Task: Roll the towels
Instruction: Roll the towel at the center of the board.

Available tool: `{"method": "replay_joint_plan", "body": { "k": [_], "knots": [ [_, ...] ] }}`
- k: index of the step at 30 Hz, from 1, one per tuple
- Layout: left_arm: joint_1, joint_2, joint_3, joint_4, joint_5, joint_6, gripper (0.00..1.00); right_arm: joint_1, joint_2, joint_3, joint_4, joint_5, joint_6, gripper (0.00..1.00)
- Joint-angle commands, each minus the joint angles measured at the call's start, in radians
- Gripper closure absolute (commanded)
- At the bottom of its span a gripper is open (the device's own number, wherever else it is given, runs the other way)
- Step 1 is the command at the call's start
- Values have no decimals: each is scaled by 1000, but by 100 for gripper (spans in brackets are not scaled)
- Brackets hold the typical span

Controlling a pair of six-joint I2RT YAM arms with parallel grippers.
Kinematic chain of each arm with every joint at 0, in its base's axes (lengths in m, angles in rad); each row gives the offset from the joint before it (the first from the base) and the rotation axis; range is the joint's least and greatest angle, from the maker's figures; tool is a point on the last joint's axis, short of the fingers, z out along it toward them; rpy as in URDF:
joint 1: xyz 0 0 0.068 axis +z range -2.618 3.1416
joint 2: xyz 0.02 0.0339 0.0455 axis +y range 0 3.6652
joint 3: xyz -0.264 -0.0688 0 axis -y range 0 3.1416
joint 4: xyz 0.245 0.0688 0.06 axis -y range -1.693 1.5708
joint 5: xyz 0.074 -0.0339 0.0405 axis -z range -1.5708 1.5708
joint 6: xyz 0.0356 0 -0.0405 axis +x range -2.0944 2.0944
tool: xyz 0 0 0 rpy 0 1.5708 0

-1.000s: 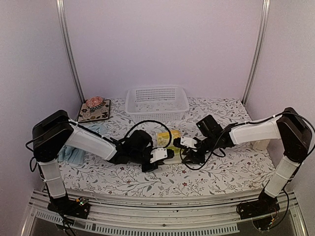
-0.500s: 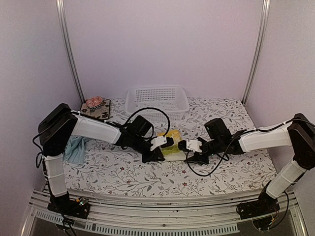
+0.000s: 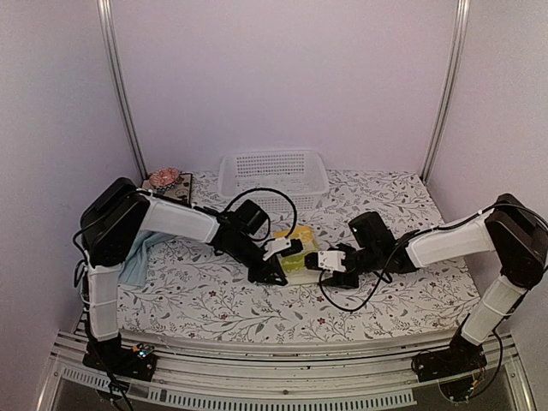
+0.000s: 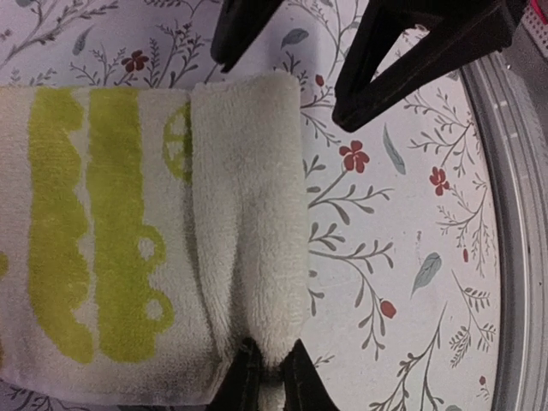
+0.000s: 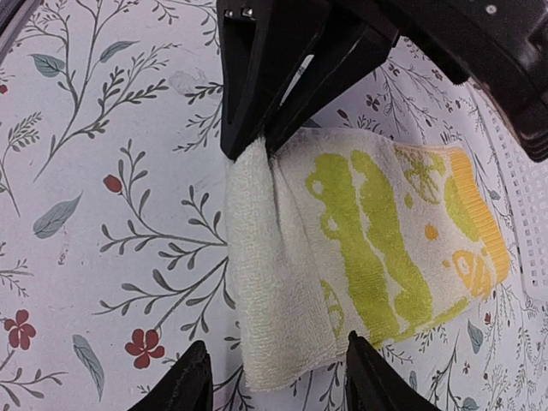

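The yellow-green towel (image 3: 298,248) lies mid-table, its near long edge folded over into a thick cream lip (image 4: 257,214). My left gripper (image 4: 271,377) is shut on one end of that lip, and the pinch also shows in the right wrist view (image 5: 257,145). My right gripper (image 5: 278,385) is open, its fingers standing either side of the lip's other end (image 5: 274,342) without squeezing it. From above the two grippers face each other across the towel, left (image 3: 272,272) and right (image 3: 310,259). The light blue towel (image 3: 135,261) lies crumpled at the far left, partly behind my left arm.
A white plastic basket (image 3: 274,175) stands at the back centre. A dark floral mat (image 3: 169,195) with a pink object on it sits at the back left. The tablecloth (image 3: 385,308) is white with a vine print. The metal table edge (image 4: 522,214) runs near the left gripper.
My right gripper's jaws have spread wider at the towel's end. The left arm's elbow has swung toward the middle of the table while its fingers stayed on the folded edge.
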Motion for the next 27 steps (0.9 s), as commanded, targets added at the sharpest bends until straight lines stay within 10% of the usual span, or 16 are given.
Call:
{"method": "replay_joint_plan", "body": {
  "k": [1,11,27],
  "knots": [
    [37,52,52,-96,73,-6,90,14,35,6,41,39,-48,46],
    [67,138,144,-186,136,-26,89,52,108,34,66,107,-62,48],
    [79,129,141,-214,99,-19,81,59,168,144,-108,111,78,96]
  ]
}}
